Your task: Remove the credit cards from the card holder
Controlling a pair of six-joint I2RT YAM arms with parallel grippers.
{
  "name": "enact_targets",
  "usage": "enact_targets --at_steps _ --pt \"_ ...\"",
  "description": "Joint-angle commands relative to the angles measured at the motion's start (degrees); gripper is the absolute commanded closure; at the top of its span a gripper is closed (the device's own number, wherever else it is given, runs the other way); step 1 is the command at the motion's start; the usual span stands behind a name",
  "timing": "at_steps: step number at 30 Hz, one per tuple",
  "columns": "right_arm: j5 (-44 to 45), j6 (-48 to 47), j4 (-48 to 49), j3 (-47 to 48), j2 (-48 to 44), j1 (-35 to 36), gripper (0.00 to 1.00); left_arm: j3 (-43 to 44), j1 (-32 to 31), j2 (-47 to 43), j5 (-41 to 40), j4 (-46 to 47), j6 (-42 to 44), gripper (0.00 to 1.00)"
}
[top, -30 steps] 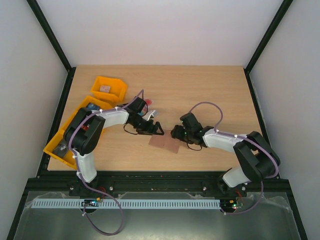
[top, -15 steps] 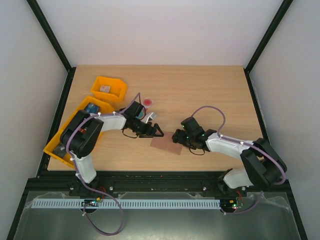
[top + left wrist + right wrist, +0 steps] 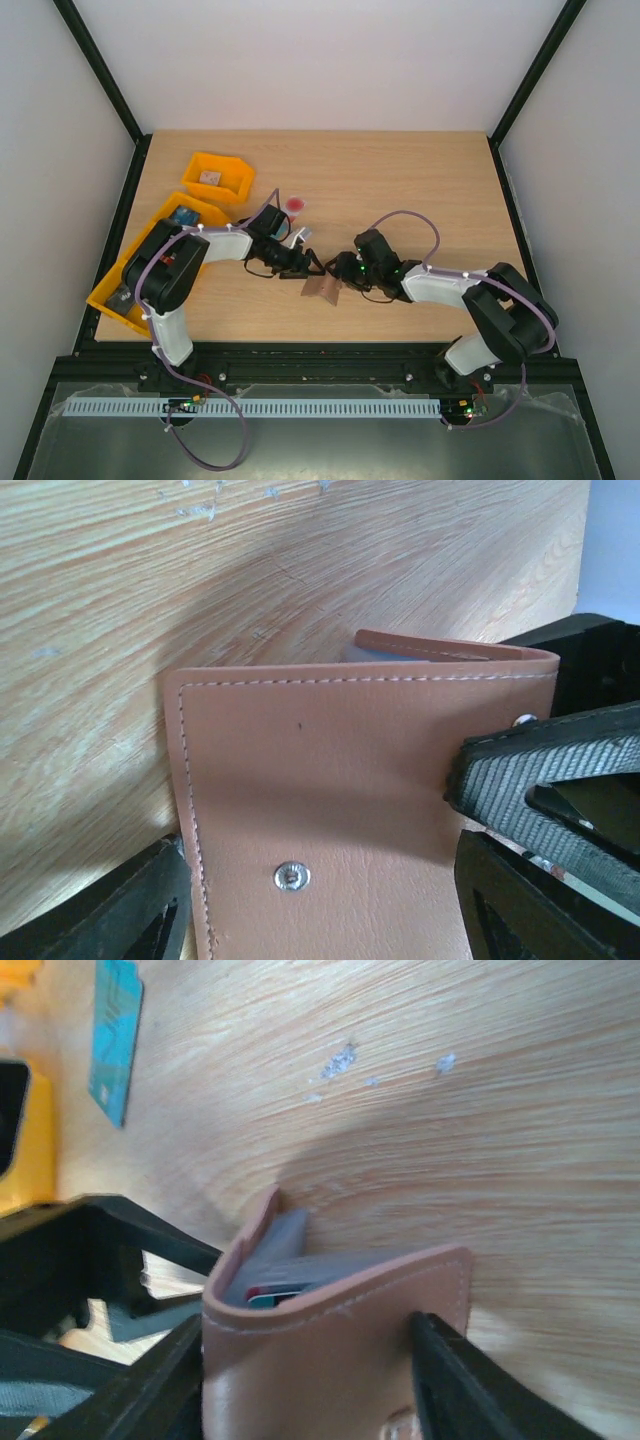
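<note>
Here, left claw (image 3: 320,910) and right claw (image 3: 305,1355) astride card holder (image 3: 330,760), grip cannot be told

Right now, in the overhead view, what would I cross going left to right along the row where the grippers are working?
long orange bin → left gripper → card holder → right gripper

One holder (image 3: 322,289), two loose cards (image 3: 115,1040), two bins (image 3: 236,186)
</note>
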Motion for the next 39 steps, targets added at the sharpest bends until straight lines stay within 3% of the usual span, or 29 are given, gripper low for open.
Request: enact_targets --at_steps 1,5,8,14,21,24,29,31,35,37,39 --pt "-1.5 1.6 4.7 1.3 0.7 0.5 0.59 -1.3 0.4 0.5 -3.1 -4.5 0.5 0.26" --pt "-1.5 1.5 4.5 2.1 0.8 0.5 0.86 -1.5 0.6 -0.3 -3.9 -4.5 0.9 0.27" --pt "-0.5 0.3 2.2 2.8 -0.9 0.3 0.98 0.9 1.1 -1.6 -5.0 -7.4 3.6 0.27" --pt "-1.2 -3.2 -0.6 4.8 -5.0 -1.8 0.98 6.6 4.2 -8.9 -4.2 -14.3 11.9 0.17" --pt "-9.1 -21.2 -4.3 19.3 -13.6 -2.6 0.98 19.0 18.3 -22.1 5.6 -28.6 27.7 0.14" --pt "-12.9 -29.6 -4.4 25.5 -16.7 -2.6 0.98 28.1 24.7 -26.1 11.8 -38.8 36.8 0.13" --pt "-26.2 -31.6 8.6 29.1 -18.5 -2.6 0.98 43.1 23.6 -26.5 19.3 -63.0 58.8 0.05" --pt "-29.3 -29.8 14.1 29.3 -18.4 -2.4 0.98 43.8 21.0 -27.9 20.2 -63.2 59.2 0.02" --pt "-32.5 -29.8 17.6 30.8 -16.6 0.7 0.98 38.8 13.1 -31.6 19.1 -47.8 44.3 0.03" --pt "-33.0 -30.2 17.3 31.6 -15.8 1.6 0.98 39.2 11.2 -31.5 20.0 -46.3 43.1 0.13" --pt "-32.7 -30.3 17.7 31.4 -16.0 1.8 0.98 40.0 11.1 -31.6 21.1 -47.1 43.5 0.34"
